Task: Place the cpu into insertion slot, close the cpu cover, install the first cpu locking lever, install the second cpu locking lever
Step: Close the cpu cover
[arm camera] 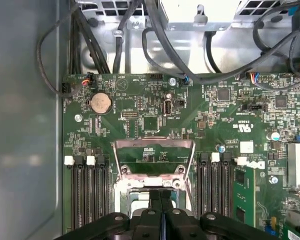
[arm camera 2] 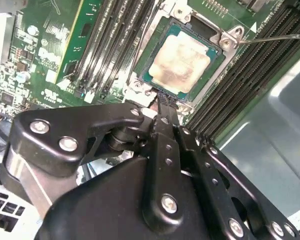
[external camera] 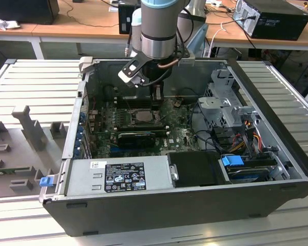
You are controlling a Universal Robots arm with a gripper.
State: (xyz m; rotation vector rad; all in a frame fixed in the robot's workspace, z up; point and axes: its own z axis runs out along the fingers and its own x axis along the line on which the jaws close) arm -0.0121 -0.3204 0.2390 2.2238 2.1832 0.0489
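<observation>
The cpu (arm camera 2: 187, 60) lay flat in the insertion slot (arm camera 2: 202, 31), pale face up, w/ green edge showing all round. The cpu cover (arm camera: 152, 171) stood tilted up off the slot, not closed; the board showed thru its window. A thin lever rod (arm camera 2: 270, 37) ran just beside one corner of the slot.

The gripper (arm camera 2: 160, 100) hung over the slot's edge, fingers pressed together w/ nothing seen between them; in the first wrist view the gripper (arm camera: 160, 197) sat close to the raised cover. Whether the tip touched the slot frame, can't tell.

Memory slots (arm camera: 87, 195) flanked the slot on both sides of the green motherboard (arm camera: 155, 110), w/ a coin cell (arm camera: 100, 102) further off.

The board sat inside an open PC case (external camera: 195, 205), w/ the grey PSU (external camera: 123, 174) along the near side. The case lay on a ribbed grey counter (external camera: 41, 82), w/ grey fixture blocks (external camera: 31, 128) on the exterior view's left. A wooden counter (external camera: 82, 23) w/ black boxes and cables stood behind.
</observation>
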